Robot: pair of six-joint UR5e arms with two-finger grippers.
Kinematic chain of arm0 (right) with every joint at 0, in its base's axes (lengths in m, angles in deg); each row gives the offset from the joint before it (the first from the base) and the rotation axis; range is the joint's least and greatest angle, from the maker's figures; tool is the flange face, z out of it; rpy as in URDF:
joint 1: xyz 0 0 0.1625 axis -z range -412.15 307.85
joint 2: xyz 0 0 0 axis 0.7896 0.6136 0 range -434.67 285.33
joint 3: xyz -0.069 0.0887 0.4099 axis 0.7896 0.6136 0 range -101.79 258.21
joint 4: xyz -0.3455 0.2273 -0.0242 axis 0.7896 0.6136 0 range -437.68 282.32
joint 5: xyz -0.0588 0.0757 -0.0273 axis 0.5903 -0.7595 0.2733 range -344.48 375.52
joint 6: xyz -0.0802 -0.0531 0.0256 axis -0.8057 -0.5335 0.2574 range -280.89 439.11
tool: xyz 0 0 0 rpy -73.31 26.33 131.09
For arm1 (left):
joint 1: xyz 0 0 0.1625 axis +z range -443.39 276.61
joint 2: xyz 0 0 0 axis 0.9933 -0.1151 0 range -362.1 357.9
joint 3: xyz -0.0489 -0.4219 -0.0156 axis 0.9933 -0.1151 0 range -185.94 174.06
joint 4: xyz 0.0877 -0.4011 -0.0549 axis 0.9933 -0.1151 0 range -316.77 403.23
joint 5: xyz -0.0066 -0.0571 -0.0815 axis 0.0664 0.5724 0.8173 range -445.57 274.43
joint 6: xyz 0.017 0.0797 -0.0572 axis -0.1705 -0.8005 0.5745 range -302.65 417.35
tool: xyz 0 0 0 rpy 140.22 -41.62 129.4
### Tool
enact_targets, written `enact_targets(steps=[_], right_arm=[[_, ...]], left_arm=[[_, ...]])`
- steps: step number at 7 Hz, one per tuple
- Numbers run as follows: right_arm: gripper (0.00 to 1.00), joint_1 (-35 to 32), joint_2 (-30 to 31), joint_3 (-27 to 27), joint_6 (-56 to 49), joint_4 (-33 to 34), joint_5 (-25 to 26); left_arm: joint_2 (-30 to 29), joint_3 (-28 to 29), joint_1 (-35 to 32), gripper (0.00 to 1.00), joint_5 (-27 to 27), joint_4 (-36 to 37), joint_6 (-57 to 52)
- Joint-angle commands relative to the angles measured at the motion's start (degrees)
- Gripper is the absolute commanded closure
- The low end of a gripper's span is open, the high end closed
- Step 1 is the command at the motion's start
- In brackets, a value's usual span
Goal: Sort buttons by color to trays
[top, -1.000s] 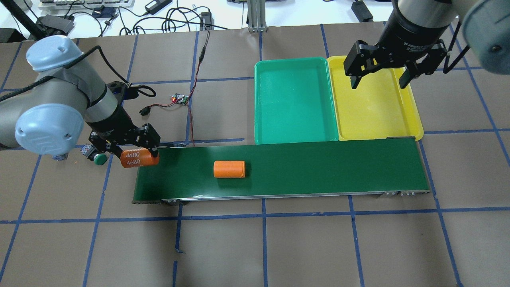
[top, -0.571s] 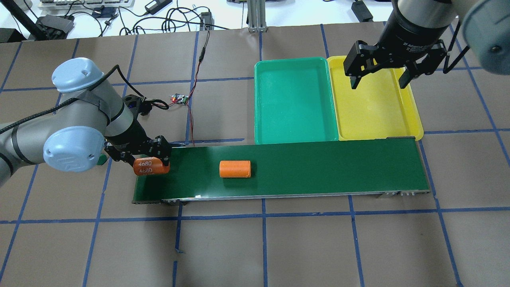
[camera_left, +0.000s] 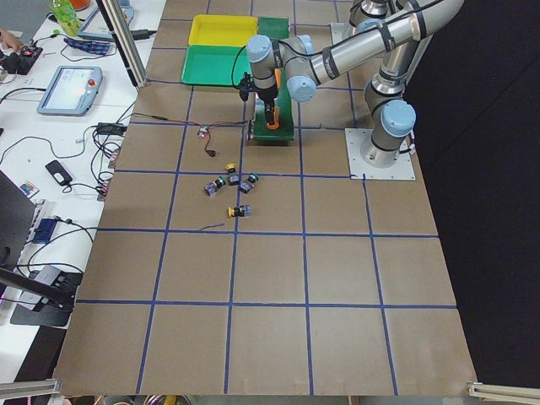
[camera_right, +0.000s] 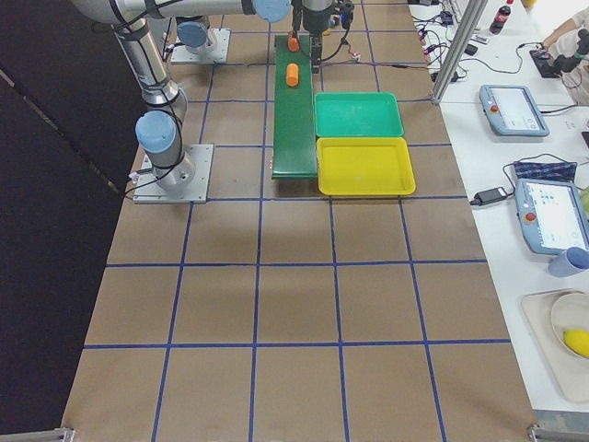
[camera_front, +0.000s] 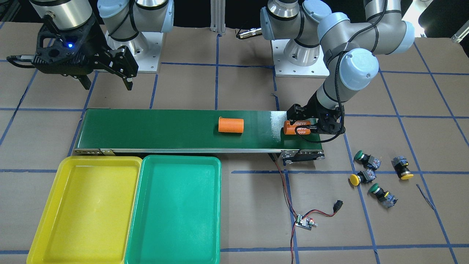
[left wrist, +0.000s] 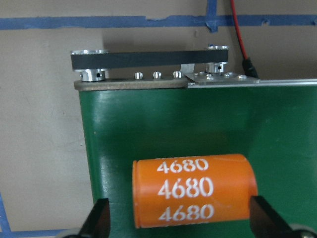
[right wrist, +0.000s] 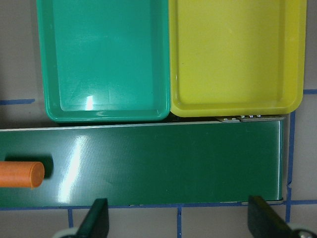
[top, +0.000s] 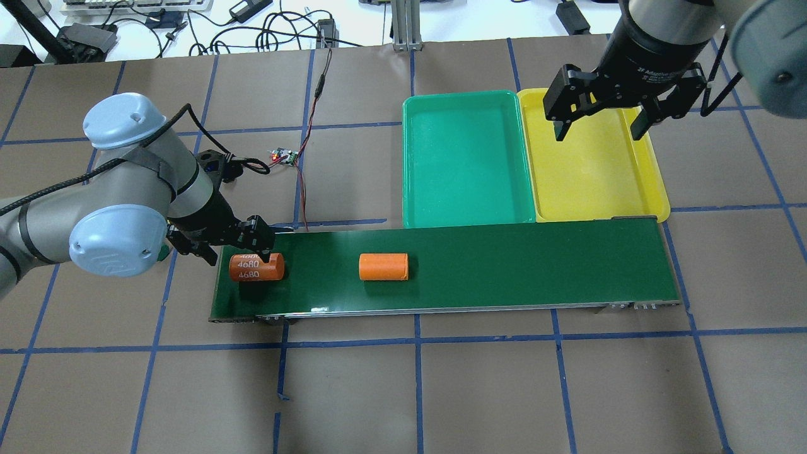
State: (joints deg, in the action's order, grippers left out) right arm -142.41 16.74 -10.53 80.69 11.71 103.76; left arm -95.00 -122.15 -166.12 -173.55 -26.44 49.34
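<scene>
Four buttons lie on the brown table off the belt's end: two green-capped (camera_front: 361, 157) (camera_front: 375, 189) and two yellow-capped (camera_front: 356, 179) (camera_front: 402, 172). The overhead view hides them behind my left arm. The green tray (top: 466, 164) and yellow tray (top: 592, 176) sit side by side against the belt, both bare. My left gripper (top: 241, 257) is open over the belt's end, straddling an orange cylinder marked 4680 (left wrist: 194, 190) without touching it. My right gripper (top: 599, 129) hangs open above the yellow tray's far end, holding nothing.
A long dark-green conveyor belt (top: 504, 265) runs in front of the trays. A plain orange cylinder (top: 383, 267) lies on it. A small circuit board (top: 284, 156) with red wires sits behind the belt's left end. Blue tape lines grid the table.
My left gripper moved right over the belt's end with the 4680 cylinder and let it go onto the belt. The plain cylinder drifted right along the belt. The right arm stayed still.
</scene>
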Motion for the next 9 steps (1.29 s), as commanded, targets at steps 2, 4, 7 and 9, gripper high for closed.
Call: enact_targets(steps=[2,4,7,9], right_arm=[[0.0,0.0,0.0,-0.1,0.0,0.0,0.1],[0.0,-0.2,0.0,-0.4,0.0,0.2,0.1],[0.0,0.0,0.0,-0.4,0.0,0.1,0.1],[0.0,0.0,0.0,-0.4,-0.1,0.1,0.1]], left_arm=[[2.6,14.5,4.3,0.0,-1.1,-12.8,-2.4],[-1.9,18.0,18.5,0.0,-4.2,-10.2,-15.5],[-13.1,18.0,29.5,0.0,-4.0,4.2,-28.5],[-18.3,18.0,29.6,0.0,-4.0,8.0,-28.6]])
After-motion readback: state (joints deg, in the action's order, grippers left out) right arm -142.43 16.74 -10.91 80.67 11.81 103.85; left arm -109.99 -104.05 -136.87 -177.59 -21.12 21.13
